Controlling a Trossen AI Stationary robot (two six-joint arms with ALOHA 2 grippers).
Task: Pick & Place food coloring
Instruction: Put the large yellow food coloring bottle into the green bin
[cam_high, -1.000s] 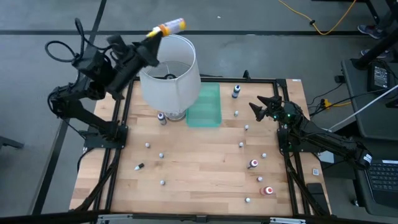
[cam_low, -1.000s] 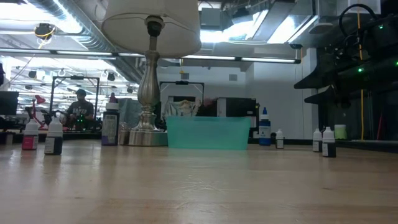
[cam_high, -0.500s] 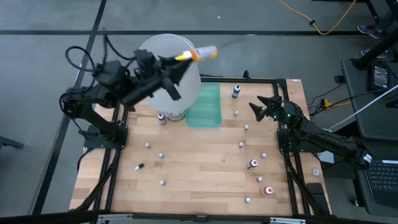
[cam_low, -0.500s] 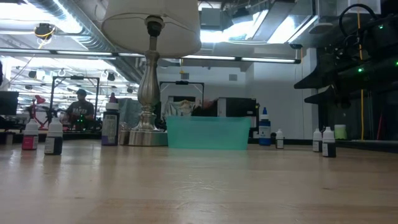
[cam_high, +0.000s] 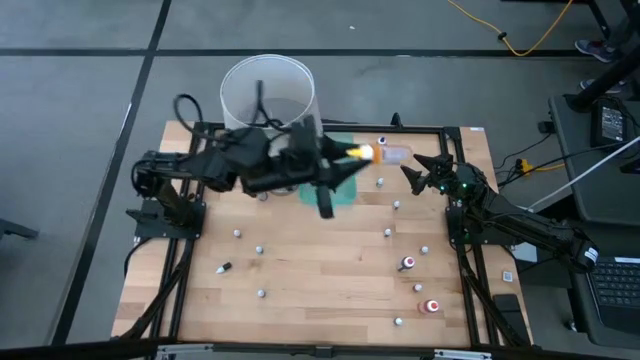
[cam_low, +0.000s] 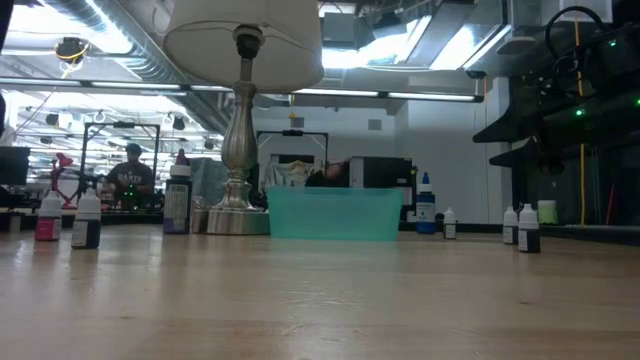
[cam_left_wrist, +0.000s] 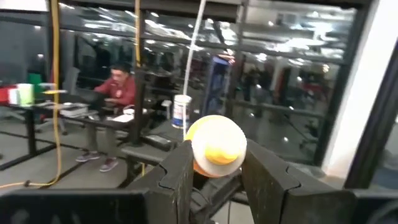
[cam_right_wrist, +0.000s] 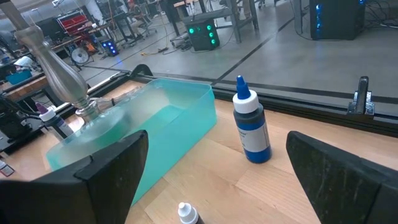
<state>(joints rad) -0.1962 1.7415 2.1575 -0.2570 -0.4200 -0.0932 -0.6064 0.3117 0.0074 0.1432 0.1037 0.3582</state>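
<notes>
High view: your left arm stretches across the surface (cam_high: 300, 290), jaws clamped on a yellow-orange food coloring bottle (cam_high: 385, 154) held above the green tray (cam_high: 345, 190). Your right arm waits at the right edge with jaws apart. Left wrist view: the yellow-orange bottle sits pinched between your two fingers (cam_left_wrist: 177, 171). No label is readable. Low view: more small bottles (cam_low: 86, 222) stand on the wood.

We see even, bright overhead light on the desk (cam_high: 320, 270), with soft shadows. At desk height, ceiling strip lights (cam_low: 400, 95) glare toward twelve o'clock, and the near wood is out of focus. The left wrist picture is motion-blurred; reflections streak the glass wall (cam_left_wrist: 280, 81).
</notes>
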